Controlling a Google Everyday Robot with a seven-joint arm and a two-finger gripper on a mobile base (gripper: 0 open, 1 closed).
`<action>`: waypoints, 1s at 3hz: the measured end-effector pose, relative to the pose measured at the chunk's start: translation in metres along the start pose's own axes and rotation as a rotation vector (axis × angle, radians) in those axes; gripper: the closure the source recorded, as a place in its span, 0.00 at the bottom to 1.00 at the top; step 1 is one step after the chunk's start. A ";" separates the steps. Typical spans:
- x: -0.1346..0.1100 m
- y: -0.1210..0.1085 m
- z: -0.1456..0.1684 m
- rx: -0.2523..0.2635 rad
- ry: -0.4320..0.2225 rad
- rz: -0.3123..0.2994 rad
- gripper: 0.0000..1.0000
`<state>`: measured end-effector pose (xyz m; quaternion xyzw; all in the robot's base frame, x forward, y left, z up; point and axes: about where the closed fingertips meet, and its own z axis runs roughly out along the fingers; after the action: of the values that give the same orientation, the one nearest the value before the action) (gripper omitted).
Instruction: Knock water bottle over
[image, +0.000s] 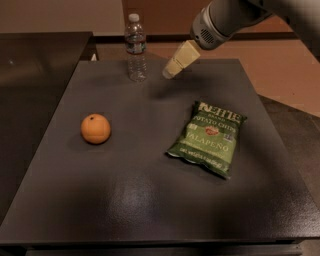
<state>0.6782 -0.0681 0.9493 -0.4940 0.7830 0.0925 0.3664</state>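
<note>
The water bottle (135, 48) stands upright at the far edge of the dark table (150, 200), a clear ribbed bottle with a white cap and a dark label band. My gripper (170, 73) comes in from the upper right on a grey arm. Its cream-coloured fingers (181, 59) point down and left, hovering well above the table a short way to the right of the bottle. There is a gap between gripper and bottle. The gripper holds nothing.
An orange (95, 128) sits on the left half of the table. A green bag of jalapeño chips (209, 138) lies flat to the right of centre. A second dark surface (35, 70) adjoins on the left.
</note>
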 end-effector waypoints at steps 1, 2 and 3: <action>-0.008 -0.004 0.010 0.011 -0.022 -0.035 0.00; -0.023 -0.013 0.027 0.020 -0.083 -0.064 0.00; -0.041 -0.023 0.047 0.013 -0.143 -0.062 0.00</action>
<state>0.7300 -0.0270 0.9481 -0.5076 0.7398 0.1112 0.4274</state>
